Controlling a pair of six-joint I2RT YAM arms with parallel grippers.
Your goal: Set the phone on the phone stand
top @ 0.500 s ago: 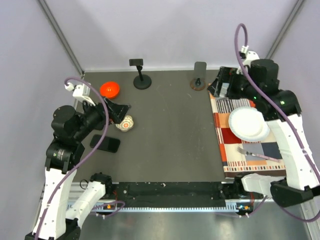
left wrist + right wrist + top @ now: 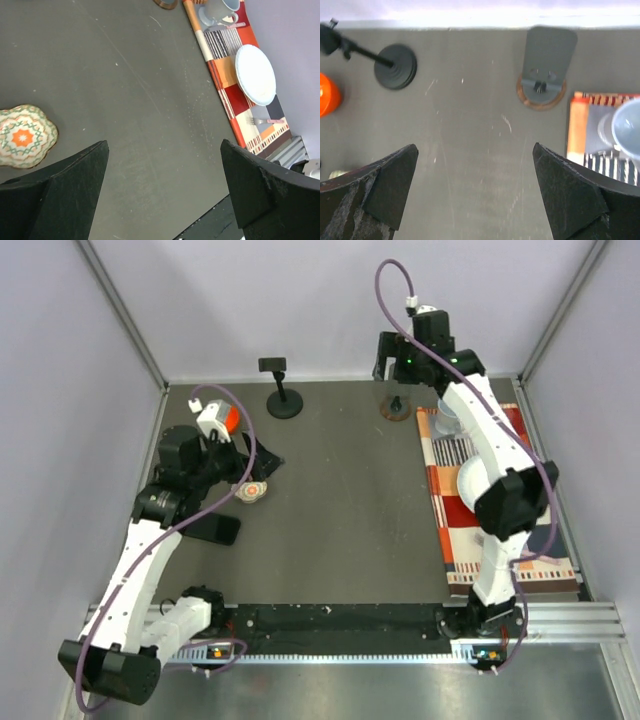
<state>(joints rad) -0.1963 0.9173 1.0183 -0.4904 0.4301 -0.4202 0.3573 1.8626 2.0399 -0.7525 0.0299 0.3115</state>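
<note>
The black phone (image 2: 214, 529) lies flat on the dark table at the left, half hidden under my left arm. The phone stand (image 2: 284, 402), with a round black base, stands at the back; the right wrist view shows its base (image 2: 396, 66) at upper left. My left gripper (image 2: 258, 468) hangs open above the patterned dish, nothing between its fingers (image 2: 164, 145). My right gripper (image 2: 402, 368) is open and empty high over the back of the table (image 2: 475, 146).
A brown-based stand with a grey plate (image 2: 547, 55) sits under my right gripper. An orange bowl (image 2: 229, 418) and a small patterned dish (image 2: 252, 490) lie by my left arm. A striped placemat (image 2: 452, 540) at the right holds a white plate (image 2: 255, 74), mug (image 2: 217, 7) and fork (image 2: 267, 121).
My right arm has swung from over the placemat to the back middle of the table. My left arm has stretched forward and come down, its gripper still near the patterned dish.
</note>
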